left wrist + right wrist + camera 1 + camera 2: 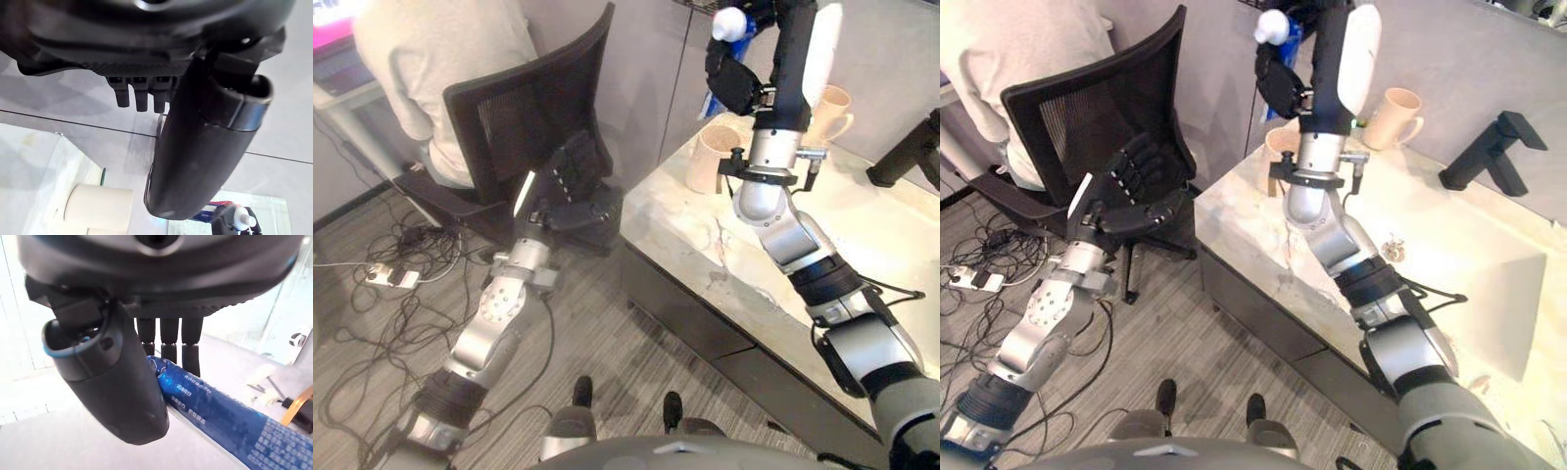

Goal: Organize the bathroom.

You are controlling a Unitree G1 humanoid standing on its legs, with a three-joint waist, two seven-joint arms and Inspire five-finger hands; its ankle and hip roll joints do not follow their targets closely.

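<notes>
Farther from the lens than the right hand, the robot's left hand (pixel 570 186) hangs low beside the marble tabletop (pixel 862 245), fingers loosely relaxed and carrying nothing, just in front of a black mesh office chair (pixel 533 108) where a person in a pale top (pixel 440 59) sits. Raised high above the tabletop's far edge, the right hand (pixel 146 367) pinches a blue toothpaste tube (pixel 220 416) between thumb and fingers, its white cap (pixel 728 23) pointing up and away. Below it stand two beige cups: one near the edge (pixel 713 157), and a handled mug (pixel 830 113) further back by the wall, with a black tap (pixel 911 152) off to the robot's right.

Judging by the grip, the tube is held near one end only, so it could pivot or slide out as the arm comes down, landing on the floor or the chair. A lowering forearm might also clip the nearer cup and tip it off the edge. The seated person is near the idle arm's reach.
</notes>
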